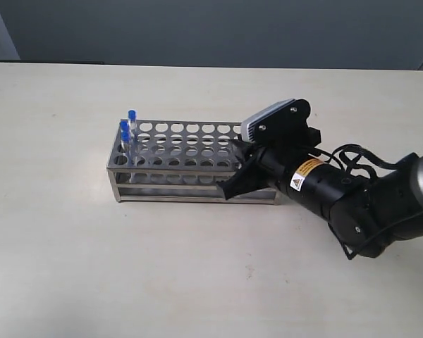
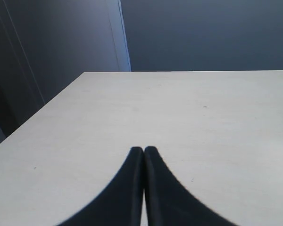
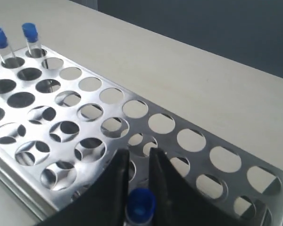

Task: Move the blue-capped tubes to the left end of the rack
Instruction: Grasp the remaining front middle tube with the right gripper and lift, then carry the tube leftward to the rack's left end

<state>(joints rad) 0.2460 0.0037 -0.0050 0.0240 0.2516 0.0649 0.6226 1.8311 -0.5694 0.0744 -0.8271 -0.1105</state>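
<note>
The shiny steel rack [image 1: 190,151] lies across the middle of the table. Three blue-capped tubes [image 1: 127,127] stand upright in holes at its left end; the right wrist view shows two of them [image 3: 29,31] in the far corner of the rack [image 3: 146,120]. My right gripper [image 1: 233,184] sits at the rack's right end. In the right wrist view, that gripper [image 3: 138,153] is shut on another blue-capped tube [image 3: 141,203], its cap held between the black fingers above the top plate. My left gripper [image 2: 143,149] is shut with nothing in it, over bare table, out of the exterior view.
The beige table [image 1: 70,267] stretches all around the rack. A dark wall [image 1: 211,28] runs behind the far edge. In the left wrist view the table edge [image 2: 47,101] meets a dark wall and a pale door frame [image 2: 118,37].
</note>
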